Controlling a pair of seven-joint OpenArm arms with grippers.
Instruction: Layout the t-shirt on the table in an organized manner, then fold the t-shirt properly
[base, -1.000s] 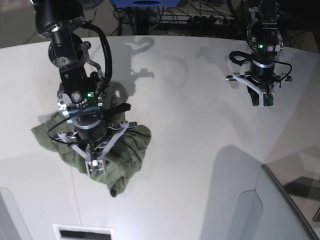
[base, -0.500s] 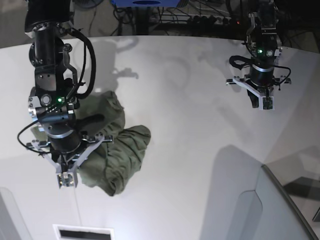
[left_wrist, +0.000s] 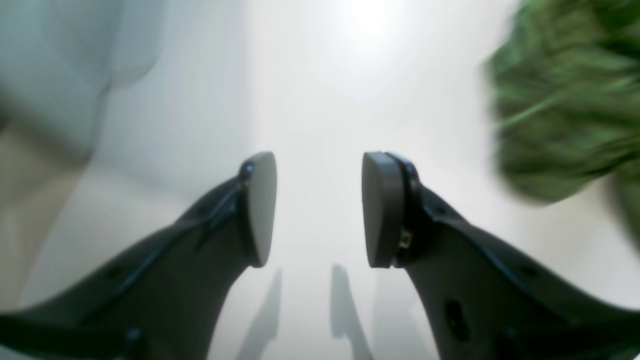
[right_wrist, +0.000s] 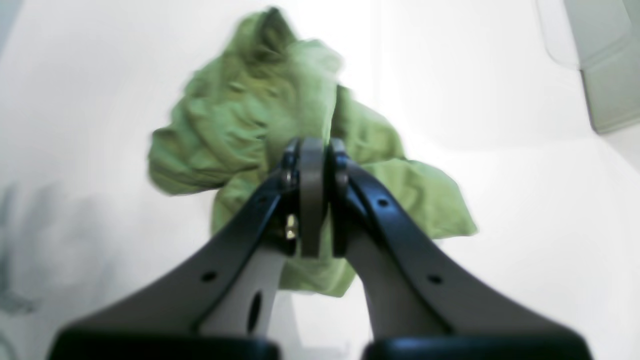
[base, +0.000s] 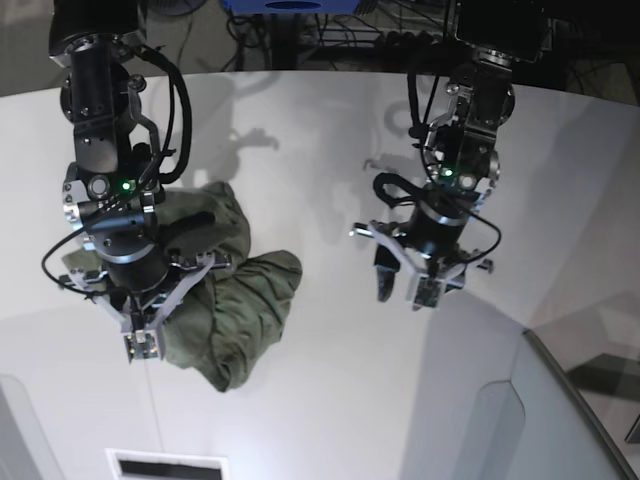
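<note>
Olive cotton, the t-shirt (base: 225, 300) lies bunched at lower left on the white worktop (base: 330, 130); right gripper (base: 138, 345) over it, fingers pressed together, empty; left gripper (base: 400, 292) at centre, fingers parted, should descend onto a free hem.

t-shirt (base: 240, 300) soft wrinkled matt olive cloth; desk (base: 330, 380) smooth white matt; gripper fingers (left_wrist: 385, 210) dark matt plastic

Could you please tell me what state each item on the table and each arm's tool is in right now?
T-shirt: crumpled in a heap, not laid out or folded.
Left tool: open, empty, above bare table, beside the t-shirt.
Right tool: shut, over the t-shirt; a grip on cloth cannot be told.
</note>
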